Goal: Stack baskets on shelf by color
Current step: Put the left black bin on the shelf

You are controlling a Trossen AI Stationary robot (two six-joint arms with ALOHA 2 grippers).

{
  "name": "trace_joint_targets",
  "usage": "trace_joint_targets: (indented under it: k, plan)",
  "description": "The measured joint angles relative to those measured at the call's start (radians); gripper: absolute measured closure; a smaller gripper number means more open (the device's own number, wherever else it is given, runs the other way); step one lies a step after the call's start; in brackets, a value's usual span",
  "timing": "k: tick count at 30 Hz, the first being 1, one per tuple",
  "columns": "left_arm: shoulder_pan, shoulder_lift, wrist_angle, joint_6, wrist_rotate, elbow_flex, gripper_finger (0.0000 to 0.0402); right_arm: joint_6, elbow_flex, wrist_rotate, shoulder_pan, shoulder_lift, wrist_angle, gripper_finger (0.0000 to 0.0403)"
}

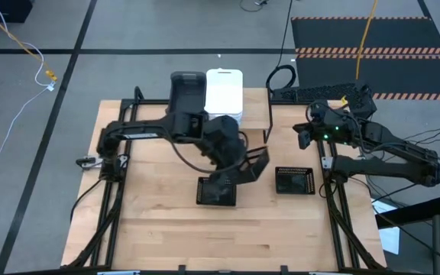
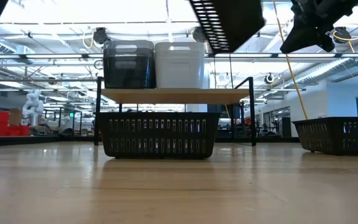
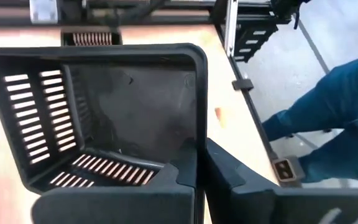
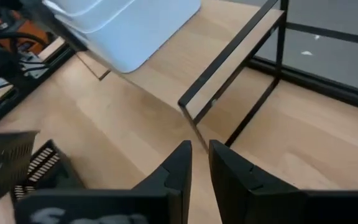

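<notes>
My left gripper [image 1: 239,169] is over the table's middle, shut on a black mesh tray [image 1: 257,163] that it holds tilted in the air, high in the low view [image 2: 225,22]. A second mesh tray [image 1: 216,191] sits flat on the table just below it, and a third [image 1: 295,181] to the right. On the shelf [image 2: 176,94] stand the dark grey baskets [image 1: 187,92] and the white baskets [image 1: 224,95], each nested as a stack. My right gripper [image 4: 199,149] hovers slightly open by the shelf's right end, touching nothing. My left gripper pinches one side wall of the black mesh tray near its corner [image 3: 197,134], one finger [image 3: 182,183] inside the tray and the other [image 3: 232,174] outside. The tray is lifted clear of the table and tilted, its open side turned sideways.
The shelf's right third [image 4: 229,68] is bare wood with thin black legs. Black rails [image 1: 334,206] run along the table's left and right sides. A person's leg in blue [image 3: 328,137] stands beyond the table's edge. There is free tabletop toward the near edge [image 1: 220,237].
</notes>
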Motion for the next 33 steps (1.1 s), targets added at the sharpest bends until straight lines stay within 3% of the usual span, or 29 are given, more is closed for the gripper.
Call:
trace_joint_targets:
  k: [4, 7, 17, 20, 25, 33]
  plan:
    - [0.011, 0.067, 0.031, 0.097, -0.012, 0.086, 0.0394, -0.002, 0.000, 0.021, 0.000, 0.000, 0.000, 0.0355]
    - [0.043, 0.083, 0.122, 0.146, -0.112, 0.109, 0.0394, -0.002, 0.000, 0.041, 0.000, 0.000, -0.001, 0.0355]
    - [0.200, 0.104, 0.438, 0.116, -0.144, 0.109, 0.0394, -0.003, 0.000, 0.041, 0.000, 0.003, 0.000, 0.0355]
    - [0.219, 0.151, 0.482, 0.104, -0.267, 0.107, 0.0394, -0.004, 0.000, 0.041, 0.000, 0.004, 0.000, 0.0355]
    - [0.245, 0.222, 0.420, 0.117, -0.453, 0.104, 0.0391, -0.004, 0.000, 0.041, 0.000, 0.004, 0.000, 0.0355]
    - [0.234, 0.253, 0.337, 0.166, -0.548, 0.105, 0.0385, -0.003, 0.000, 0.041, 0.000, 0.004, -0.004, 0.0355]
